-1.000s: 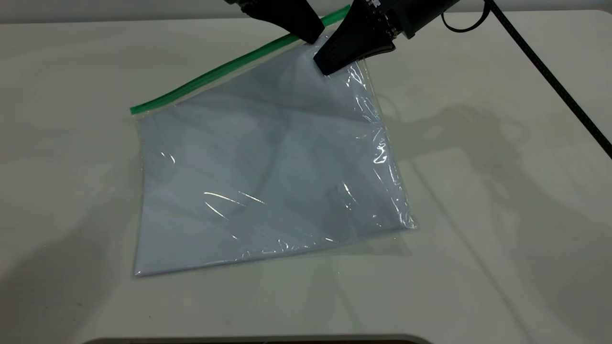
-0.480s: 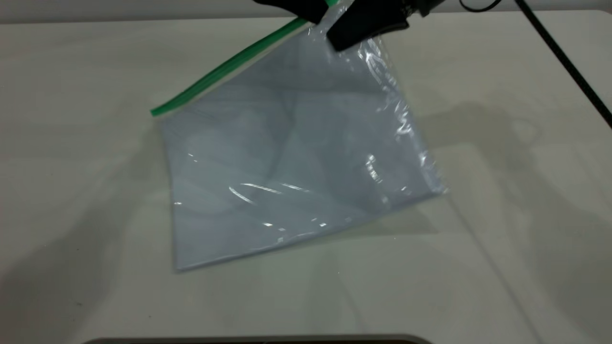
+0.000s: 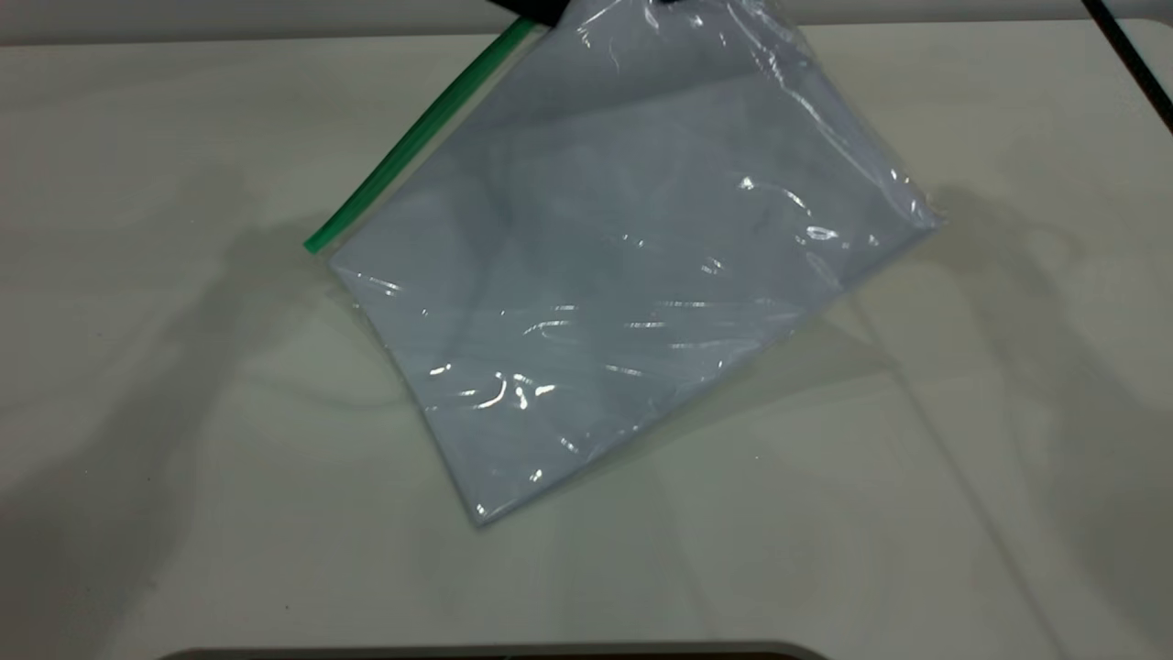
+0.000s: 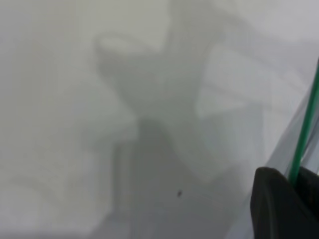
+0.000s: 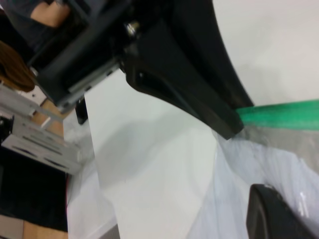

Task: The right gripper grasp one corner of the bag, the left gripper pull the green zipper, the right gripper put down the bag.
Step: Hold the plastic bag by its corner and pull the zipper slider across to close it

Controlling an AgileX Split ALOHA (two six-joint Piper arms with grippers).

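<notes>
The bag (image 3: 623, 275) is clear with white sheets; the green zipper (image 3: 412, 142) is bright green; the table (image 3: 137, 412) is off-white.

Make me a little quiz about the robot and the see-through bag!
1. True or false: the bag lies flat on the table.
2. What colour is the zipper? A red, B green, C blue.
3. Fill in: the zipper sits between the fingers of the ___ gripper.
Key: 1 false, its top is lifted up; 2 B; 3 left gripper.
</notes>
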